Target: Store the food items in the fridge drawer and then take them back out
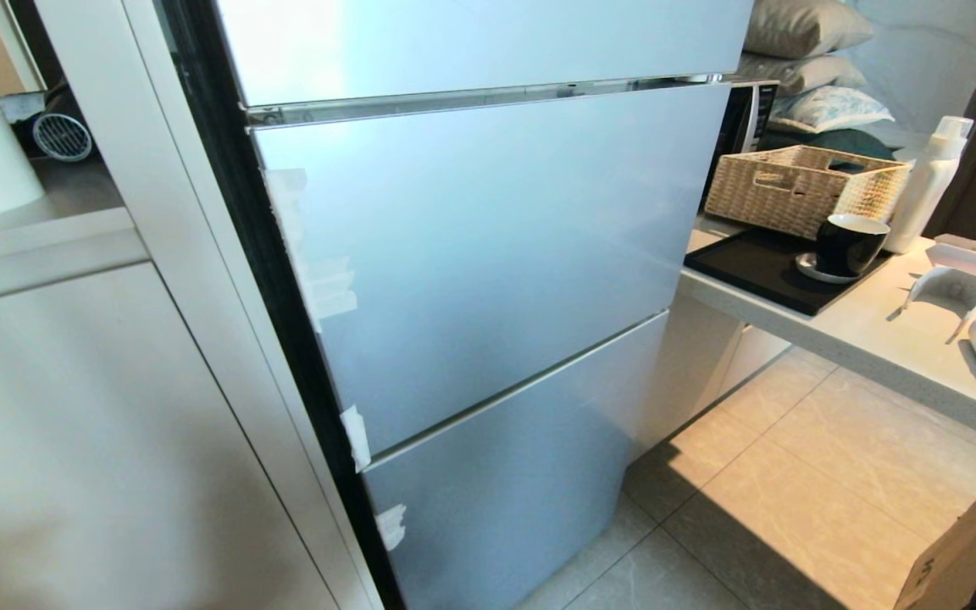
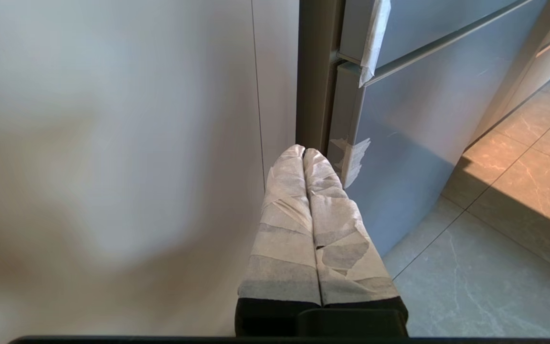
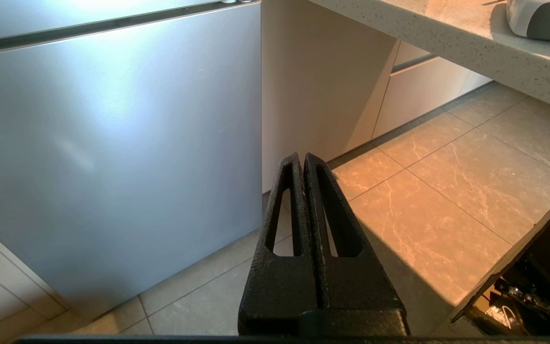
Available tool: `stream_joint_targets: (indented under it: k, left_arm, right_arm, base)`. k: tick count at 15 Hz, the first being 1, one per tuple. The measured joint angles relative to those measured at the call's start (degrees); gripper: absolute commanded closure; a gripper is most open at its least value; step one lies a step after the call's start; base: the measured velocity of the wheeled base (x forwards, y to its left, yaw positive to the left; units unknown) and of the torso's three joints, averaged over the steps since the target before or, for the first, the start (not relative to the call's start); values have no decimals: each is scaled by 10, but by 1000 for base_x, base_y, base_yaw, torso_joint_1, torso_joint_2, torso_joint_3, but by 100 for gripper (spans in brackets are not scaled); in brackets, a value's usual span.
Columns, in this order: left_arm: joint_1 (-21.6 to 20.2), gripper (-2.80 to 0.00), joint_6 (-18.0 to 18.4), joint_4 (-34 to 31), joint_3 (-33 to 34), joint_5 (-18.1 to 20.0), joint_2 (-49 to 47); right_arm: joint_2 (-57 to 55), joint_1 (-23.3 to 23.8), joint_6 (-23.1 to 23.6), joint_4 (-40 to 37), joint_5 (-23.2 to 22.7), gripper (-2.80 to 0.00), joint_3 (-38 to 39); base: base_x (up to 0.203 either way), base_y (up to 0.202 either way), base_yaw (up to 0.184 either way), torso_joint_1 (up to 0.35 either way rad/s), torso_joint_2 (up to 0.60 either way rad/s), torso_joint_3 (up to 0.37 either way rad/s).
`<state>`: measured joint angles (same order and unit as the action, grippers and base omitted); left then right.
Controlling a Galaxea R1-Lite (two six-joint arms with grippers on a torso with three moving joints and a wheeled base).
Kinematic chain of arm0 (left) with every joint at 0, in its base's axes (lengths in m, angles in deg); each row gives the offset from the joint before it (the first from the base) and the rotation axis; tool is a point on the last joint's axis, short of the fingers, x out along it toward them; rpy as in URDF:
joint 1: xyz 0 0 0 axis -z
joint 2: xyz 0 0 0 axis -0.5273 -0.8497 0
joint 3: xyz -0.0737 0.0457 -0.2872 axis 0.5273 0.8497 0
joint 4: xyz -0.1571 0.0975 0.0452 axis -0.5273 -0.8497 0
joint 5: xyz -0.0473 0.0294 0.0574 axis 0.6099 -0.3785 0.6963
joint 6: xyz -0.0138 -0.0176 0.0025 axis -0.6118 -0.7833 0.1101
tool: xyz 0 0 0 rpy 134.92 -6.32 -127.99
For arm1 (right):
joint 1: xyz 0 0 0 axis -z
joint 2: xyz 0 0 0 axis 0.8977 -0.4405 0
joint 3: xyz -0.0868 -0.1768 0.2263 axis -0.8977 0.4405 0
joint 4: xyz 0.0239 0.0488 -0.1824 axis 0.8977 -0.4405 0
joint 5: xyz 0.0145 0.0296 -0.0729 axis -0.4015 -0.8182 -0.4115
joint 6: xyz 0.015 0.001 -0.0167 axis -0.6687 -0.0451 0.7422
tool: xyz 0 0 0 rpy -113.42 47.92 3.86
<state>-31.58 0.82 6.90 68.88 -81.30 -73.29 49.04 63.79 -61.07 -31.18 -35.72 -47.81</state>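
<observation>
Both jaws shut, empty: left gripper (image 2: 303,152) low by the fridge (image 1: 488,246) corner, right gripper (image 3: 302,157) over floor tiles (image 3: 447,191). Fridge drawer fronts closed, tape (image 1: 318,280) on edges; no food visible. Counter (image 1: 869,339) right with basket (image 1: 801,186), cup (image 1: 848,241).

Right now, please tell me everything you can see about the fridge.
The fridge is tall, with smooth, matt, silver-blue fronts that look like metal or coated glass. Three stacked fronts show, divided by thin horizontal gaps; all are shut. A dark strip runs down its left edge, beside a white cabinet. Pieces of whitish tape stick along that left edge at several heights. It stands on a tiled floor, with a pale counter to its right. No handle is visible, and nothing grips it.
</observation>
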Motion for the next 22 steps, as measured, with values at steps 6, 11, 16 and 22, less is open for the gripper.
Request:
stream_joint_targets:
  k: [6, 11, 16, 22]
  left_arm:
    - [0, 0, 0, 3, -23, 10, 0]
    - [0, 0, -2, 1, -87, 23, -7]
    - [1, 0, -109, 12, -152, 13, -115]
    - [13, 0, -347, 192, -189, 19, -392]
  right_arm:
    - [0, 0, 1, 0, 0, 0, 0]
    - [0, 0, 1, 0, 0, 0, 0]
    - [0, 0, 2, 0, 0, 0, -1]
    - [0, 0, 2, 0, 0, 0, -1]
  base:
    - [0, 0, 0, 0, 0, 0]
    - [0, 0, 0, 0, 0, 0]
    - [0, 0, 0, 0, 0, 0]
    - [0, 0, 0, 0, 0, 0]
